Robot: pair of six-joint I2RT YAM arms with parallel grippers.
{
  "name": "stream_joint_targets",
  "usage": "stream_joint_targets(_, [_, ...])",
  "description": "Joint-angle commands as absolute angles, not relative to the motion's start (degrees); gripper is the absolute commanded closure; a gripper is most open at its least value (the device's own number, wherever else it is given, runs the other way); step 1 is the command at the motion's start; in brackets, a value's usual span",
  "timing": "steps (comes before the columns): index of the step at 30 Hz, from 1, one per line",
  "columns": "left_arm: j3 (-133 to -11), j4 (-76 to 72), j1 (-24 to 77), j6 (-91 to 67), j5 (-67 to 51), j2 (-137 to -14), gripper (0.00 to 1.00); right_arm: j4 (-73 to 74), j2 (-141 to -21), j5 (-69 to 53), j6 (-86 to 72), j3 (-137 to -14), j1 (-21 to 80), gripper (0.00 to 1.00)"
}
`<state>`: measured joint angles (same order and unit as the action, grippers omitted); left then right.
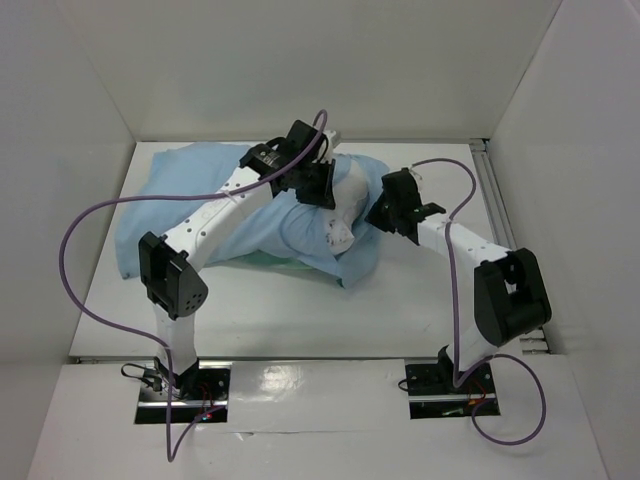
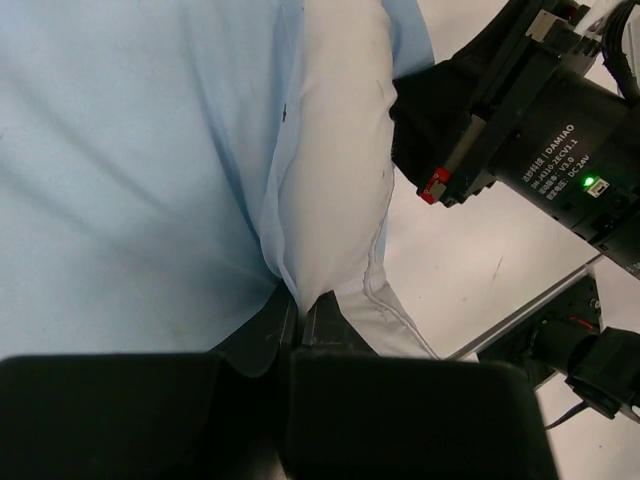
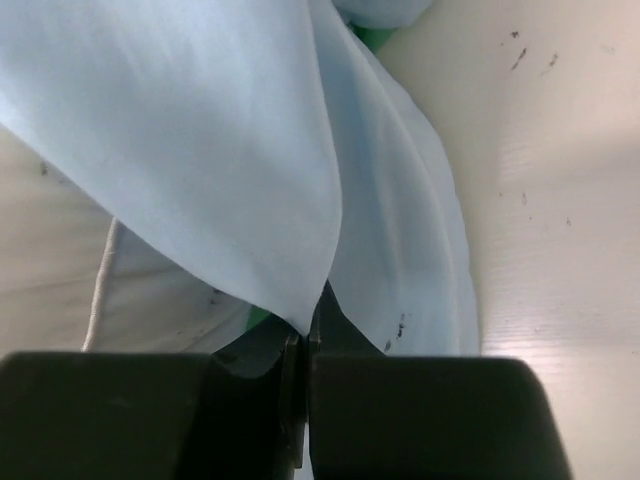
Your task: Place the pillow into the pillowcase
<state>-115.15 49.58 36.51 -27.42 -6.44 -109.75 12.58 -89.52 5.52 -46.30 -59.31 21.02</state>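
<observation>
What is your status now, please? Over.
Left gripper shut on pillowcase edge, beside pillow. Right gripper shut on pillowcase fold. Pillow partly inside, white end showing. Nothing blocking seen.

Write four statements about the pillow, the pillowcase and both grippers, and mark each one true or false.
1. The right gripper is shut on the light blue fabric pillowcase. True.
2. The soft white pillow is wholly inside the pillowcase. False: a white stretch shows bare at the opening.
3. The left gripper hangs open. False: it is shut on the pillowcase's edge.
4. The pillowcase lies on the white table. True.
</observation>
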Motion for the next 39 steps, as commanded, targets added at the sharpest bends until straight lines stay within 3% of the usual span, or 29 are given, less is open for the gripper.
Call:
stream_joint_targets(1, [-115.1,44.9,35.8,-29.7,-7.7,-105.0,1.00,13.1,-87.7,6.5,-41.9,-63.2,21.4,1.00])
stream_joint_targets(15, [-115.5,34.8,36.6,-41.5,9.0,-117.7,1.00,22.7,-68.9,-19.7,-24.4,-63.9,32.5,1.00])
stream_joint_targets(24, [-115.6,34.2,38.4,-45.3,13.4,-123.9,1.00,25.8,-63.8,-25.8,-18.9,-70.0,34.4,1.00])
stream_joint_targets(31, [-114.3,33.1,38.4,-46.4,13.4,-125.6,1.00,26.2,-62.1,-37.7,-17.5,-72.9,34.4,1.00])
stream_joint_targets(36, [-115.5,32.5,38.4,-46.4,13.4,-125.0,1.00,28.8,-60.8,-36.5,-16.3,-70.9,34.4,1.00])
stream_joint_targets(39, [-115.5,33.4,38.4,-44.7,8.5,-121.9,1.00,32.0,-63.7,-25.5,-19.3,-67.3,34.4,1.00])
